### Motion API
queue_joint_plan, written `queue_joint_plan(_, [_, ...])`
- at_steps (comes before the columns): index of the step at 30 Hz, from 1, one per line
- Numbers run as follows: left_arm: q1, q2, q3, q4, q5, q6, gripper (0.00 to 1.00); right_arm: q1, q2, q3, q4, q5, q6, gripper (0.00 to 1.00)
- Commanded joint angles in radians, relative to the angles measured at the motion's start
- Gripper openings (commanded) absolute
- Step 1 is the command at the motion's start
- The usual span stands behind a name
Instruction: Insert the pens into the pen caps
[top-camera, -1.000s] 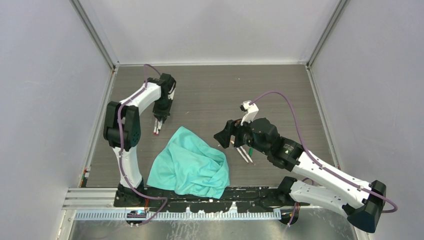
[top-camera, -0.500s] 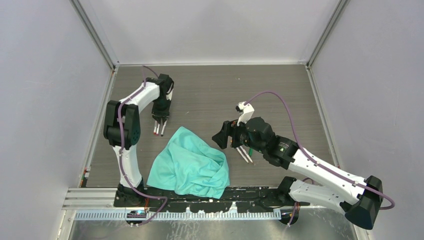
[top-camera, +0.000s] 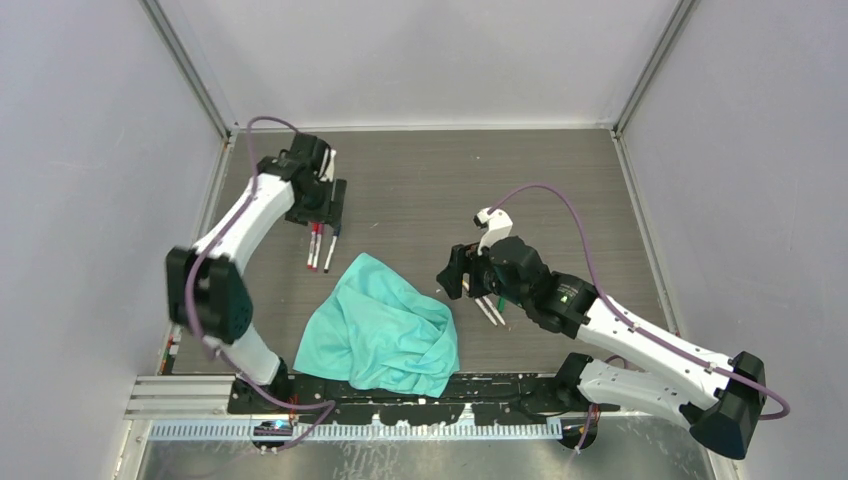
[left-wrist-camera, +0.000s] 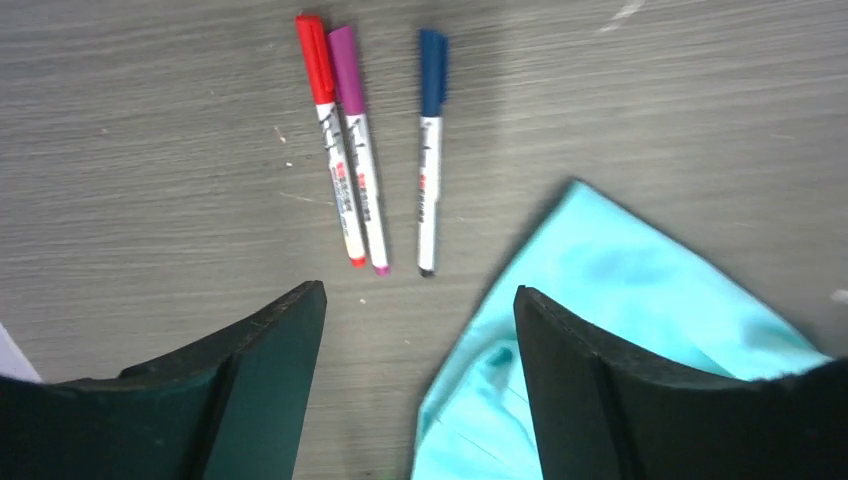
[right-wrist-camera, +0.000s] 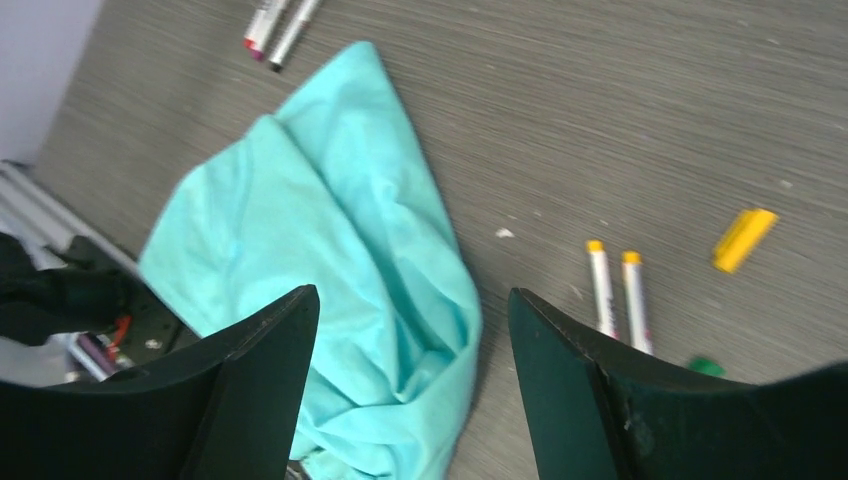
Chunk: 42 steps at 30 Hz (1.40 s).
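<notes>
Three white pens lie side by side on the table, capped in red (left-wrist-camera: 315, 55), purple (left-wrist-camera: 347, 60) and blue (left-wrist-camera: 433, 70); from above they show as a cluster (top-camera: 318, 246). My left gripper (left-wrist-camera: 418, 295) hovers open just behind them (top-camera: 322, 218), holding nothing. Two uncapped pens with yellow-orange tips (right-wrist-camera: 600, 290) (right-wrist-camera: 635, 298) lie near my right gripper (right-wrist-camera: 412, 297), which is open and empty over the cloth's edge (top-camera: 452, 272). A loose yellow cap (right-wrist-camera: 744, 238) and a green cap (right-wrist-camera: 707, 367) rest beside those pens.
A crumpled teal cloth (top-camera: 385, 325) covers the table's middle front, between the two groups of pens. Grey walls close the table on three sides. A metal rail (top-camera: 350, 428) runs along the near edge.
My left gripper has opened, let go of the blue-capped pen next to the other two, and risen straight up. My right gripper has barely shifted.
</notes>
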Motion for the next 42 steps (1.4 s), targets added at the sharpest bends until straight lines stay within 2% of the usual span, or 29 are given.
queue_joint_plan(1, [-0.056, -0.36, -0.107, 0.15, 0.121, -0.001, 0.79, -0.045, 0.001, 0.04, -0.132, 0.118, -0.041, 0.72])
queue_joint_plan(4, [-0.085, -0.564, -0.259, 0.274, 0.245, -0.008, 0.95, -0.109, 0.029, 0.011, -0.203, 0.067, -0.026, 0.65])
queue_joint_plan(6, [-0.087, -0.678, -0.378, 0.354, 0.307, -0.028, 1.0, -0.14, 0.043, -0.025, -0.219, 0.006, 0.005, 0.59])
queue_joint_plan(9, [-0.087, -0.802, -0.478, 0.422, 0.319, -0.035, 0.98, -0.146, 0.06, -0.083, -0.215, -0.056, 0.046, 0.52])
queue_joint_plan(12, [-0.087, -0.861, -0.513, 0.44, 0.287, -0.03, 0.98, -0.145, 0.077, -0.128, -0.202, -0.085, 0.064, 0.45])
queue_joint_plan(25, [-0.089, -0.865, -0.51, 0.422, 0.311, -0.053, 0.98, -0.138, 0.183, -0.186, -0.183, -0.001, 0.072, 0.38])
queue_joint_plan(42, [-0.089, -0.84, -0.508, 0.416, 0.309, -0.047, 0.98, -0.133, 0.287, -0.179, -0.125, 0.059, 0.05, 0.36])
